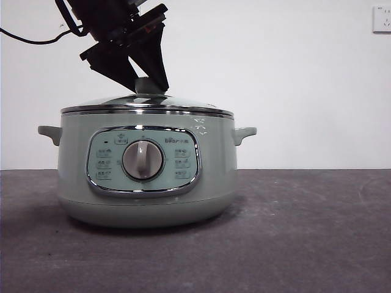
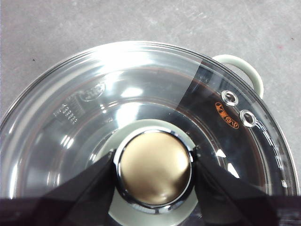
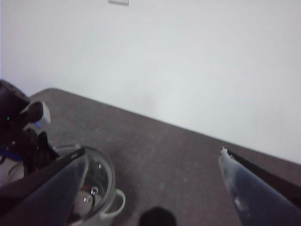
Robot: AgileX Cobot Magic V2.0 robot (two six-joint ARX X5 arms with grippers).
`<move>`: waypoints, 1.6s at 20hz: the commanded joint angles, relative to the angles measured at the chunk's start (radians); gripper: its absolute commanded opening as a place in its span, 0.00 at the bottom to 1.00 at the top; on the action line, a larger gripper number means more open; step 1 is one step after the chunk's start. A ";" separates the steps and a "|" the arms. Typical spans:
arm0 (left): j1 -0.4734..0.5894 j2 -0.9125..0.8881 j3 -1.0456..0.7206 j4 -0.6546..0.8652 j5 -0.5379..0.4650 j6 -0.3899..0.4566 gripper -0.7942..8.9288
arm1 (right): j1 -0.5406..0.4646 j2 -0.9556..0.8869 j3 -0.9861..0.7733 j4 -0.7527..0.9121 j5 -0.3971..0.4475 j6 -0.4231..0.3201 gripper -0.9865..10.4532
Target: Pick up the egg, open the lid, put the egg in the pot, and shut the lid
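Note:
The sage-green pot [image 1: 146, 195] stands on the dark table, panel and grey dial facing the front view. The glass lid [image 1: 183, 104] lies flat on its rim. My left gripper [image 1: 149, 85] comes down from the upper left, its jaws closed on either side of the lid's round knob [image 2: 154, 169]. The left wrist view looks down through the lid's glass [image 2: 94, 108]. The egg is not in view. My right gripper [image 3: 153, 157] is open and empty, high above the table to the side of the pot [image 3: 101, 188].
The pot's side handles [image 1: 244, 133] stick out left and right. Bare dark tabletop [image 1: 305, 232] stretches to the right of the pot. A white wall with a socket [image 1: 382, 18] is behind.

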 commanded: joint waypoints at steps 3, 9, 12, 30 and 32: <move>0.007 0.006 0.003 -0.005 -0.016 -0.020 0.63 | 0.001 -0.002 -0.001 -0.082 -0.003 0.055 0.50; 0.007 -0.008 0.012 -0.006 -0.016 -0.023 0.63 | 0.002 -0.002 -0.001 -0.218 -0.121 0.102 0.50; 0.007 -0.031 0.024 -0.010 -0.016 -0.034 0.63 | 0.002 -0.002 -0.001 -0.273 -0.188 0.102 0.50; 0.006 -0.274 0.161 -0.409 0.177 -0.077 0.63 | 0.002 0.035 -0.001 -0.415 -0.383 0.115 0.50; 0.006 -0.313 0.167 -0.475 0.285 -0.077 0.63 | 0.002 0.042 -0.001 -0.414 -0.432 0.121 0.50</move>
